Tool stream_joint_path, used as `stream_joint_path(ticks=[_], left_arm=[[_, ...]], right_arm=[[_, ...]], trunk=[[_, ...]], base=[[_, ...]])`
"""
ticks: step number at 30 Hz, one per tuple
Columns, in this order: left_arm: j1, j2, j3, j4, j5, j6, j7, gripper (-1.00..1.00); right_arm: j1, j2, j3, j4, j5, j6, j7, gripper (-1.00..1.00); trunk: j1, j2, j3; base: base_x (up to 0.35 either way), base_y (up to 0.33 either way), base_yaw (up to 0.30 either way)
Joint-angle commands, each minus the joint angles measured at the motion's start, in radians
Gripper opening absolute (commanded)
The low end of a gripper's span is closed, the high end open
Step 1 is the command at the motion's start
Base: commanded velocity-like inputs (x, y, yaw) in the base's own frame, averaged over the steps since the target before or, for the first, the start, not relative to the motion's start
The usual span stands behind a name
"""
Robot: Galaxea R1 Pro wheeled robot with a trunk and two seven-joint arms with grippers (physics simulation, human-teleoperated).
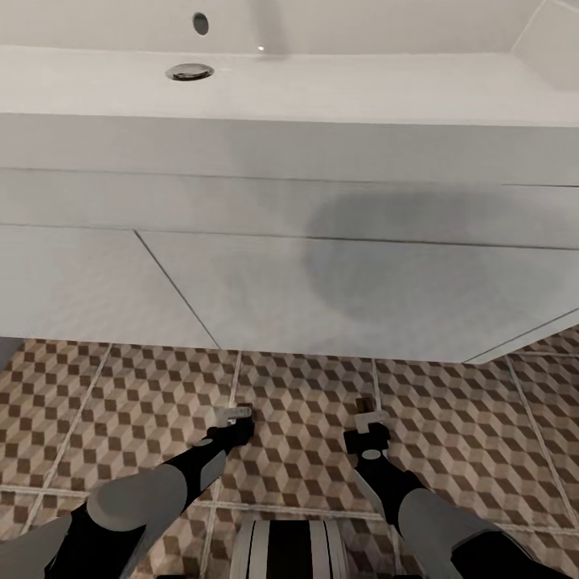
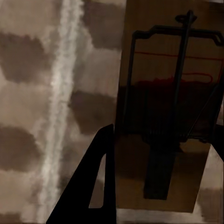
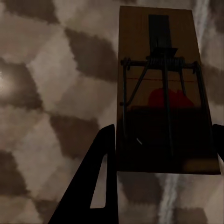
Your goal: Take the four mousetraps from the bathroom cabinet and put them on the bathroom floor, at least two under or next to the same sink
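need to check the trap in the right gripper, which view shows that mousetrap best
The right wrist view shows it best: the mousetrap appears large between the fingers, with its wire bar, spring and red patch clear against the bathroom floor. In the head view it is a small sliver at the right gripper, in front of the sink.

A chrome drain [image 1: 190,72] lies near a dark overflow hole [image 1: 200,23].

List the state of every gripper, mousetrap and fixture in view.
Left gripper: shut on a mousetrap, low over the floor.
Right gripper: shut on a second mousetrap.
Sink: empty basin; white front below closed.
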Motion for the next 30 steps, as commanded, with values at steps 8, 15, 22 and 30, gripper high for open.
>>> stream_joint_path(ticks=[8,15,22,30], left_arm=[[-0.025,-0.006,-0.009,0.003,0.003,-0.134,0.008,-1.0],[-0.031,0.003,-0.009,0.003,0.003,-0.214,0.008,-1.0],[-0.031,0.007,-0.044,0.004,0.003,-0.221,0.006,-1.0],[-0.031,0.005,-0.107,0.003,0.003,-0.219,0.007,-1.0]], right_arm=[[-0.001,0.002,0.006,0.0,-0.009,-0.004,-0.002,-1.0],[-0.001,0.002,0.006,0.001,-0.009,-0.004,-0.002,-1.0],[-0.001,0.005,0.007,0.003,-0.008,-0.004,-0.002,-1.0],[-0.001,0.003,0.007,-0.001,-0.007,-0.005,0.002,-1.0]], trunk=[[0.0,0.0,-0.001],[0.0,0.0,-0.001],[0.0,0.0,-0.001],[0.0,0.0,-0.001]], base=[[0.0,0.0,0.0],[0.0,0.0,0.0],[0.003,0.0,0.0],[0.238,0.0,0.0]])
